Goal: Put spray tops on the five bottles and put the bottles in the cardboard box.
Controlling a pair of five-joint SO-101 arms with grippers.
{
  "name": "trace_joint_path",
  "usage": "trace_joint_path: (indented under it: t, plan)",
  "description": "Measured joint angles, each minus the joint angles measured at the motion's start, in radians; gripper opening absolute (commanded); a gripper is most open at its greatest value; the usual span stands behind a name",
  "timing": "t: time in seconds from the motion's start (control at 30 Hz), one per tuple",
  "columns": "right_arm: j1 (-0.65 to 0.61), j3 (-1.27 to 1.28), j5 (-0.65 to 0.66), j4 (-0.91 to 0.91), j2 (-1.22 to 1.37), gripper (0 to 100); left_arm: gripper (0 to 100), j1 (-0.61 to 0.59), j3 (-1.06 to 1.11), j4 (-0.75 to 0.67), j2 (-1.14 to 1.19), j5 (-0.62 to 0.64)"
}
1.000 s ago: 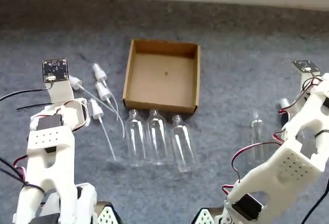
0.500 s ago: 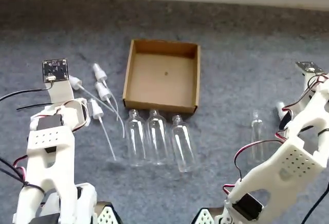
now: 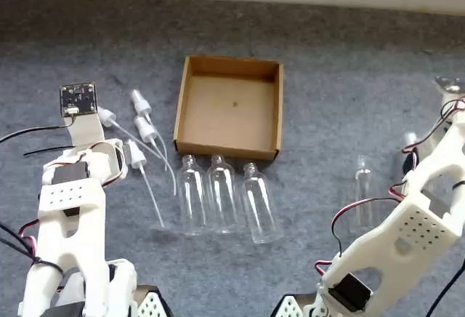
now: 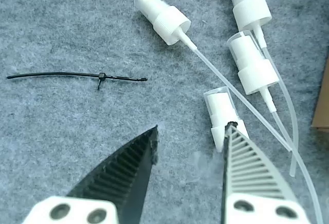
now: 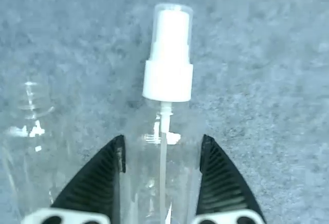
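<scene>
Claw on right arm clamps clear plastic bottle; white spray top looks unseated, may fall if tilted. Left claw about half open.

Bright, soft, even light from above. Faint shadows along box walls and beside tops. Small glints on bottle. Carpet evenly lit.

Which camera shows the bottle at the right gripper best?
Right wrist view: the bottle and its spray top sit plainly in the right gripper. The high view catches the spray top beside the arm. Left wrist view faces loose tops.
</scene>
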Motion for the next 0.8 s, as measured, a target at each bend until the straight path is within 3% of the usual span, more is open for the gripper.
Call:
trace_joint_path:
  t: [0.47, 0.8]
  plan:
    - [-0.066, -0.061, -0.275, 0.006, -0.261, 0.5, 20, 0.0, 0.0, 0.0, 0.0, 0.0]
    - [-0.21, -0.063, -0.354, 0.132, -0.64, 0.5, 20, 0.0, 0.0, 0.0, 0.0, 0.0]
